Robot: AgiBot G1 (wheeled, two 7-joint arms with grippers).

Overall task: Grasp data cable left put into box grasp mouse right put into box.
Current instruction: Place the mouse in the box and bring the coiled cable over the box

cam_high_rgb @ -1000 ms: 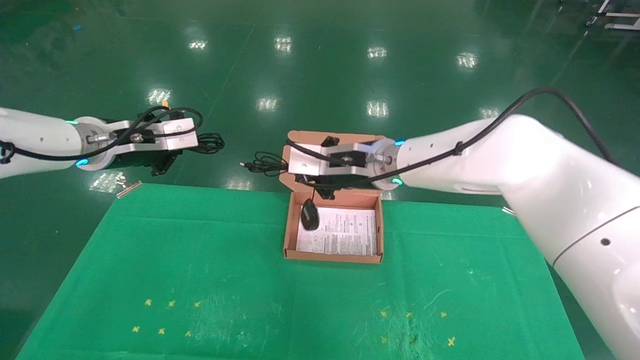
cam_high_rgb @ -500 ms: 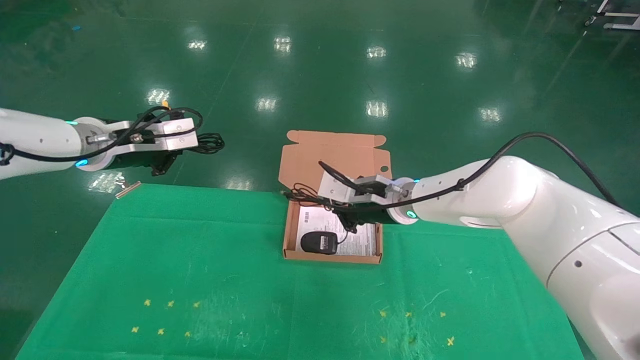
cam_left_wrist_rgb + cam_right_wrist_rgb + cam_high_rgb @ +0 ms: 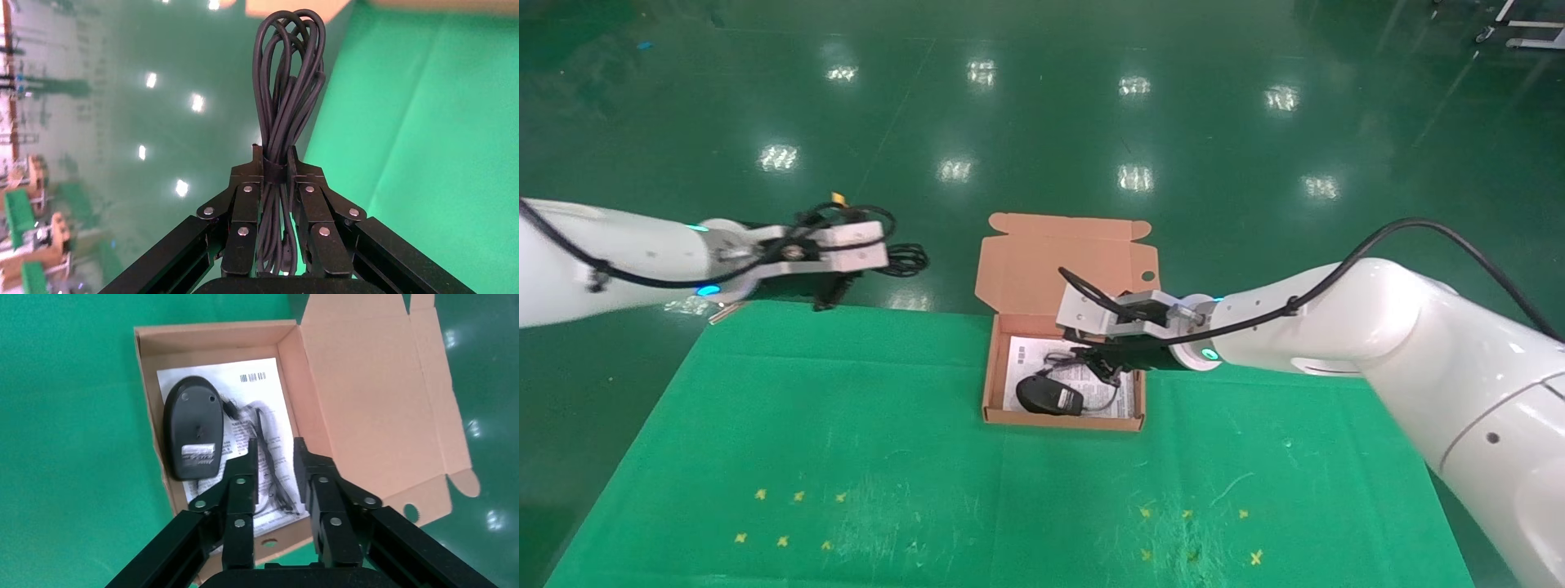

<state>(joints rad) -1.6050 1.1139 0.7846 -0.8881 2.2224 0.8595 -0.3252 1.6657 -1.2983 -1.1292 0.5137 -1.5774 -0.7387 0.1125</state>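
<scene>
The black mouse (image 3: 1048, 397) lies inside the tan box (image 3: 1062, 420) on the white printed sheet, label side up in the right wrist view (image 3: 193, 425). Its thin cord (image 3: 269, 459) is strewn on the sheet beside it. My right gripper (image 3: 1095, 363) hovers just above the box's right part, open and holding nothing (image 3: 275, 447). My left gripper (image 3: 878, 260) is in the air past the table's far edge, left of the box, shut on the bundled data cable (image 3: 905, 257). The cable's loops (image 3: 287, 92) stick out beyond the fingertips (image 3: 275, 156).
The box lid (image 3: 1050, 261) stands open at the far side, with a round hole (image 3: 411, 510) near its edge. The green cloth table (image 3: 846, 425) carries small yellow cross marks (image 3: 797, 496) near the front. Shiny green floor lies beyond.
The right gripper lowered the mouse's cord into the box and let it go; it now lies in the box too. The left arm has shifted right toward the box with the cable.
</scene>
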